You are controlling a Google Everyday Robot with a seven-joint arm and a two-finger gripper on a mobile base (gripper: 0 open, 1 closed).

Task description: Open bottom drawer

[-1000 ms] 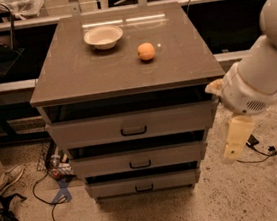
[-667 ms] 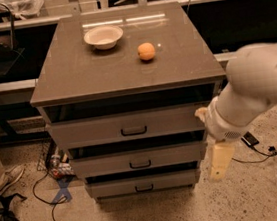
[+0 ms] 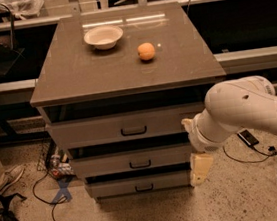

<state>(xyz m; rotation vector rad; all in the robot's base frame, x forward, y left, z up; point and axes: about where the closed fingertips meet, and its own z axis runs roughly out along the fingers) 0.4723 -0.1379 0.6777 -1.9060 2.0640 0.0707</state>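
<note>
Hanging by right end of bottom drawer [image 3: 117,187]: gripper [image 3: 201,168], fully open. Should shift across to black bar handle [image 3: 144,188], grip squarely, pull straight.

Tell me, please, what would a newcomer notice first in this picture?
The big white arm at the right stands out first, with its tool hanging low by the right end of the bottom drawer. Next come the orange and the white bowl, apart from each other on the cabinet top.
</note>
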